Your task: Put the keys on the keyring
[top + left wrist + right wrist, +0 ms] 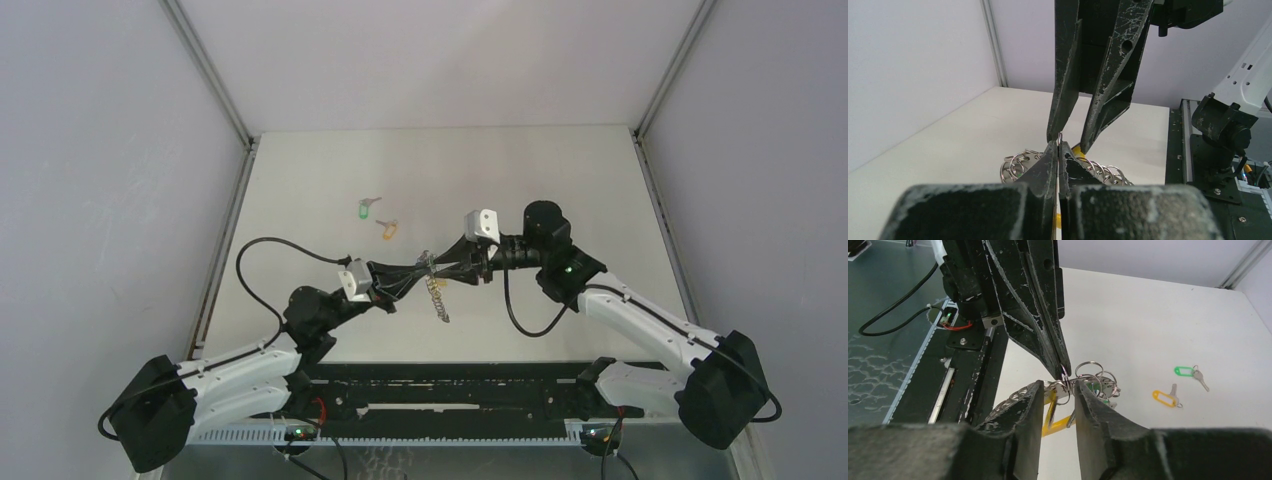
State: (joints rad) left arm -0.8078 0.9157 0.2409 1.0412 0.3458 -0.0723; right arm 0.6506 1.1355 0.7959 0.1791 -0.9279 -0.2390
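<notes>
L gripper (1058, 145) tips tight on keyring (1016, 168)

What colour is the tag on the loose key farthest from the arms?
Green tag; clearest in the right wrist view.

Shiny metal keyring (1092, 377); plastic-tagged keys (1187, 372); matt table (1148, 315).

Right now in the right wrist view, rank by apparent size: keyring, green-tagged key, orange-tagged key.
1. keyring: largest, but also nearest the camera.
2 and 3. green-tagged key and orange-tagged key: look about alike, so unranked.
</notes>
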